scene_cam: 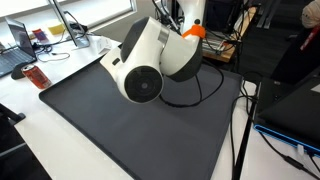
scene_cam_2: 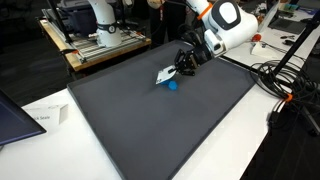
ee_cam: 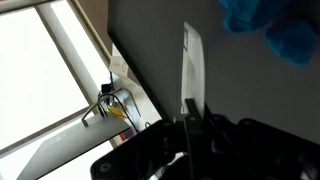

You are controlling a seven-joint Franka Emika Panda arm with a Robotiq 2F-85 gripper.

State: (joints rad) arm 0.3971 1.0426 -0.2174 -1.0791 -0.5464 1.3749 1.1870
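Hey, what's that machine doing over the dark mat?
A robot arm is reaching over a dark mat. Its fingers are shut on a thin white strip, whose free end points toward a small blue thing lying on the mat. Whether the strip touches it is hard to tell.

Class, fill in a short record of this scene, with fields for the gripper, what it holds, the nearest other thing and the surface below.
gripper: the gripper is shut, its fingertips pinching one end of a flat strip
held thing: white strip, thin and flat, sticking out past the fingertips
nearest thing: blue object lying on the mat by the strip's free end; whether they touch cannot be told
surface: dark mat
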